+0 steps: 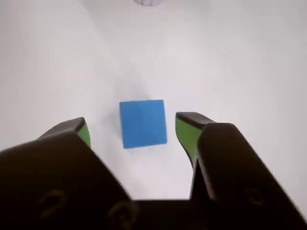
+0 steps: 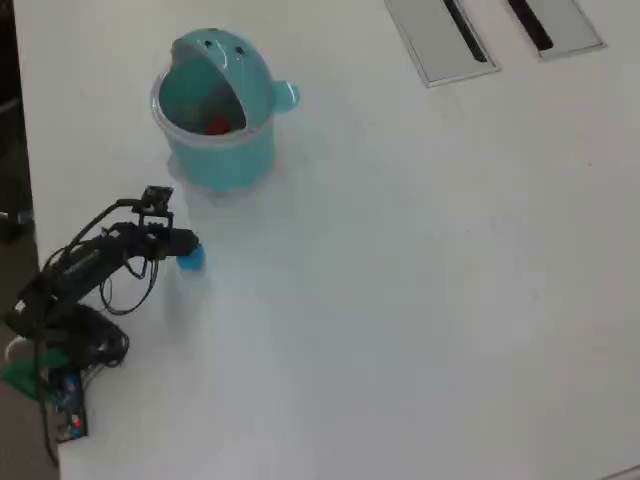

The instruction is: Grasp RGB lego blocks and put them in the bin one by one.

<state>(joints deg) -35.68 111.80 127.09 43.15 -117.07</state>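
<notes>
Blue block (image 1: 143,123) is sitting on the tabletop (image 1: 230,72) squarely between the spread, empty jaws of the end effector (image 1: 134,129), untouched, nearer the right jaw in the wrist view.

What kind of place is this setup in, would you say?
Probably an office or meeting-room table pressed into use as a hobby robotics bench. The wide white tabletop has grey cable-access hatches set into it, and a small arm with loose wiring works beside a toy-like teal bin.
</notes>
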